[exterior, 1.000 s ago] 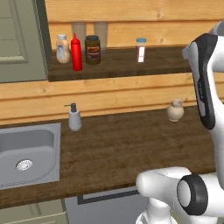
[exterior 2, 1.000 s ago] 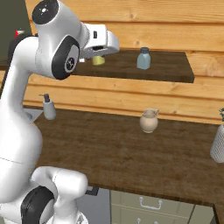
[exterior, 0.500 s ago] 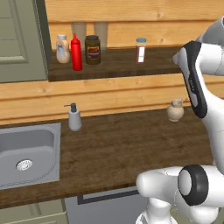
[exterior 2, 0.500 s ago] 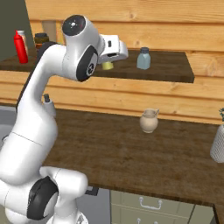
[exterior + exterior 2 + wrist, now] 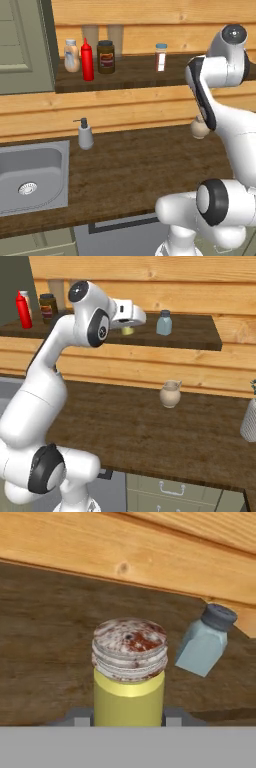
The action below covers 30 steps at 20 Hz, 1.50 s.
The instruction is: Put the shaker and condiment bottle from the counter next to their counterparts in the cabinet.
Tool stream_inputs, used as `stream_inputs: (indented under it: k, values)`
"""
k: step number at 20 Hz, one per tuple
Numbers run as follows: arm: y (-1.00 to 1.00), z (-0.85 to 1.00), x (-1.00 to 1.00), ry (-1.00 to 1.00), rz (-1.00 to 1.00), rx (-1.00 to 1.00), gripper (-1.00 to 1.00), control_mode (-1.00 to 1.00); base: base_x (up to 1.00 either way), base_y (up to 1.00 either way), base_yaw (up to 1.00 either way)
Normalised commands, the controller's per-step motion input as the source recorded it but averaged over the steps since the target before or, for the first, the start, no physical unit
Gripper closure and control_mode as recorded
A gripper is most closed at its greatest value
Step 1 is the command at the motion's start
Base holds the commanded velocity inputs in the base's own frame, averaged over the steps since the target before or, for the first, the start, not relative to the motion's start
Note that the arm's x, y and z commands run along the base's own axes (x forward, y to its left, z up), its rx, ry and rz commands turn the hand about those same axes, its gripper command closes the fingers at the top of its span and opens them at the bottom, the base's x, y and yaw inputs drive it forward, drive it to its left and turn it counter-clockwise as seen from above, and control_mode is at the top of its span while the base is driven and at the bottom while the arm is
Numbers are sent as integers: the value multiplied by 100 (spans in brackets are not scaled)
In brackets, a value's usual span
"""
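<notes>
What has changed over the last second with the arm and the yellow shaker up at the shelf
The arm has swung the tool, shut on the yellow shaker, along the shelf board towards the pale blue shaker; it is not released yet. The red bottle, peach bottle, dark jar and the tan pot on the counter stayed put.

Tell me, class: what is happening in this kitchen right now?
The gripper holds the yellow-green shaker over the cabinet shelf board, with the pale blue shaker nearby. The red condiment bottle already stands on the shelf beside the peach bottle. A tan pot sits on the counter.
</notes>
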Motion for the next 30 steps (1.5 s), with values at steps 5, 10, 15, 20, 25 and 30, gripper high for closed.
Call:
stream_inputs:
  k: [5, 10, 15, 20, 25, 30]
  values:
    - [0, -5, 41, -1, -27, 0, 100, -100, 0, 0, 0]
    - [-1, -13, 29, -4, -26, 3, 100, -100, 0, 0, 0]
    - [-5, -11, 24, -8, -29, 3, 100, -100, 0, 0, 0]
    - [-1, 0, 29, -11, -27, 0, 100, -100, 0, 0, 0]
    - [-3, -6, 23, -11, -26, 0, 100, -100, 0, 0, 0]
    - [-27, -16, 30, -10, -17, 0, 100, -100, 0, 0, 0]
